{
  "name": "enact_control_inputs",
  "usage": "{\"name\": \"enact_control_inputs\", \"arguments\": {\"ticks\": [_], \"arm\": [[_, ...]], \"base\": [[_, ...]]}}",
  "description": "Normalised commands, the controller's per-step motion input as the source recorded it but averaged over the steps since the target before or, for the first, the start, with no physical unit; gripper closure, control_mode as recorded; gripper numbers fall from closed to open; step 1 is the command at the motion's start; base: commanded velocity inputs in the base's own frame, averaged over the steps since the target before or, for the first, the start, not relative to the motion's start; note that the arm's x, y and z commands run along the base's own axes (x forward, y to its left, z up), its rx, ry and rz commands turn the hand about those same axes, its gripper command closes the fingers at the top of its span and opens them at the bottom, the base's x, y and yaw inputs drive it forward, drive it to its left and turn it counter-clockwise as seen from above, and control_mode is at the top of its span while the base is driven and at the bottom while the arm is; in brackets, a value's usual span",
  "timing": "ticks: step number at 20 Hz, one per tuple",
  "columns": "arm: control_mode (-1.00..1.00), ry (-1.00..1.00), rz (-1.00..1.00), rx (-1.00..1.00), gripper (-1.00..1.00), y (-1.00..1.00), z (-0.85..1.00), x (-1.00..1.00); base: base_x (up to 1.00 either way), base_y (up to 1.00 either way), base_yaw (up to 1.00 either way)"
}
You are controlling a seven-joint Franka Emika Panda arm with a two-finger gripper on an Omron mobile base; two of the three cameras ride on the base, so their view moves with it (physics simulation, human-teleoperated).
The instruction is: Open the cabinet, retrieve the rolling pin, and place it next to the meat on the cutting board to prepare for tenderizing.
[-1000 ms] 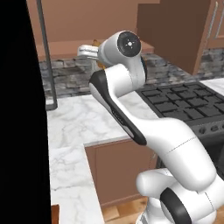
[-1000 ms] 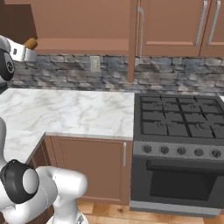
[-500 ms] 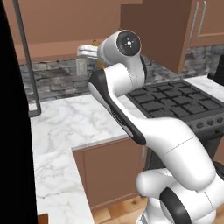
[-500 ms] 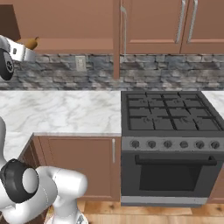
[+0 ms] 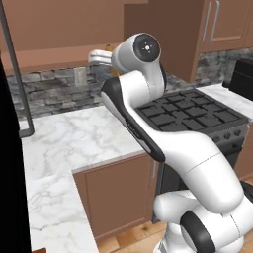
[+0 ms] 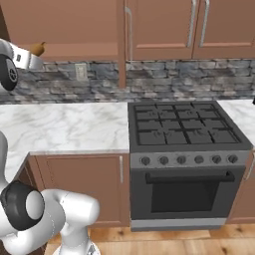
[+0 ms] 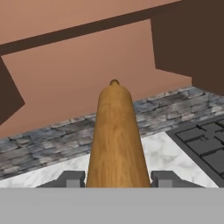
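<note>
My gripper [image 7: 116,179] is shut on the rolling pin [image 7: 115,135], a light-tan wooden cylinder that points away from the hand toward the wall; a dark finger [image 7: 72,178] shows on either side of it. In the right base view the hand [image 6: 24,58] is high at the far left, with the rolling pin's tip [image 6: 38,48] sticking out under the brown wall cabinet [image 6: 64,25]. The left base view has the hand [image 5: 100,57] behind the arm's upper joint. A cabinet door [image 5: 160,37] stands swung out. A corner of the cutting board shows at the bottom left of the left base view; the meat is out of view.
A white marble counter [image 6: 64,124] runs along the stone backsplash [image 6: 169,82] and turns a corner toward me. A black gas stove with an oven [image 6: 184,129] stands to its right. A black microwave [image 5: 243,79] sits beyond the stove. A tall black body [image 5: 7,148] borders the left.
The whole picture has shifted, so the base has moved: the stove has slid left in the right base view. The rolling pin stays gripped and held high.
</note>
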Motion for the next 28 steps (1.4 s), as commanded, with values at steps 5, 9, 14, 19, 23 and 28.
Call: {"name": "enact_control_inputs", "arguments": {"ticks": [5, 9, 14, 19, 23, 28], "arm": [[1.0, 0.0, 0.0, 0.0, 1.0, 0.0, 0.0, 0.0], [1.0, 0.0, 0.0, 0.0, 1.0, 0.0, 0.0, 0.0], [1.0, 0.0, 0.0, 0.0, 1.0, 0.0, 0.0, 0.0], [1.0, 0.0, 0.0, 0.0, 1.0, 0.0, 0.0, 0.0], [1.0, 0.0, 0.0, 0.0, 1.0, 0.0, 0.0, 0.0], [1.0, 0.0, 0.0, 0.0, 1.0, 0.0, 0.0, 0.0]], "base": [[-0.27, -0.12, 0.0], [0.03, -0.24, 0.06], [0.29, -0.46, 0.17], [0.52, -0.39, 0.23], [0.2, -0.1, 0.25], [0.0, 0.0, 0.31]]}}
